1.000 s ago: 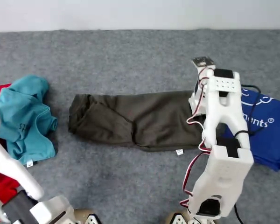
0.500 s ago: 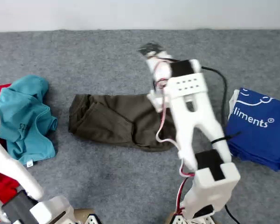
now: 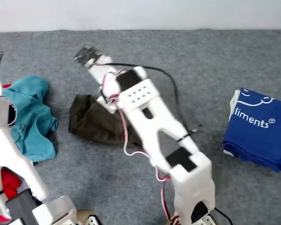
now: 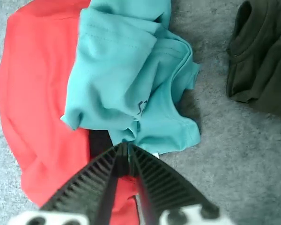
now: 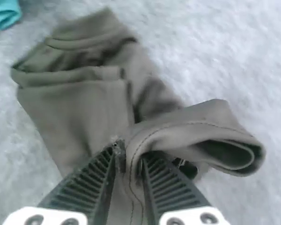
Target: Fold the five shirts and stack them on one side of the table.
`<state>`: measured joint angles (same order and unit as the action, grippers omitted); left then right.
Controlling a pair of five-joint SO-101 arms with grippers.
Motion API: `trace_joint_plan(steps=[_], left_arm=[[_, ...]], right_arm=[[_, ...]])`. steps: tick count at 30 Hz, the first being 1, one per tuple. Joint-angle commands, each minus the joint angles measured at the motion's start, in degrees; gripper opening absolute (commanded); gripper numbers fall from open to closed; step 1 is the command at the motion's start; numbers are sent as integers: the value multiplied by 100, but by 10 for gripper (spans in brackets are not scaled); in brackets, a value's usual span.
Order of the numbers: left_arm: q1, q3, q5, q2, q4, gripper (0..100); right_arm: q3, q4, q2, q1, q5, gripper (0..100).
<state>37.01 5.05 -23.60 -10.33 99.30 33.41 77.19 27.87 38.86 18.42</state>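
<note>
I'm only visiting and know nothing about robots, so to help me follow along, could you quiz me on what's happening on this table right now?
1. True or false: the blue shirt lies folded, apart from the other shirts.
2. Fill in: the teal shirt lies partly on the ___ shirt.
3. Which one do the right arm's jaws pinch? A blue shirt, B teal shirt, C dark olive shirt.
Key: 1 true; 2 the red shirt; 3 C.
</note>
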Motion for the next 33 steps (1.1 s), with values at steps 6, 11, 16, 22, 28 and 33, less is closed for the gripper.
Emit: trace_joint_plan(steps=[6,11,16,22,28,33], left_arm=[[501,31,-35,-211,-536,16],[905,31,-53,-202,-659,17],[1073,4,-62,-202,-659,17],[1099,-576,-53,-211,-826,17],[1099,-743,-53,-255,-862,17],[1099,-725,-44,-255,-862,17]], right_arm=[[1952,-92,1332,409,70,11],[2901,-48,1886,585,281,11],[3437,84,2264,804,396,16],[3684,136,2413,989,369,199],[4167,1314,2114,954,879,119],[4132,2316,2281,418,1284,7]])
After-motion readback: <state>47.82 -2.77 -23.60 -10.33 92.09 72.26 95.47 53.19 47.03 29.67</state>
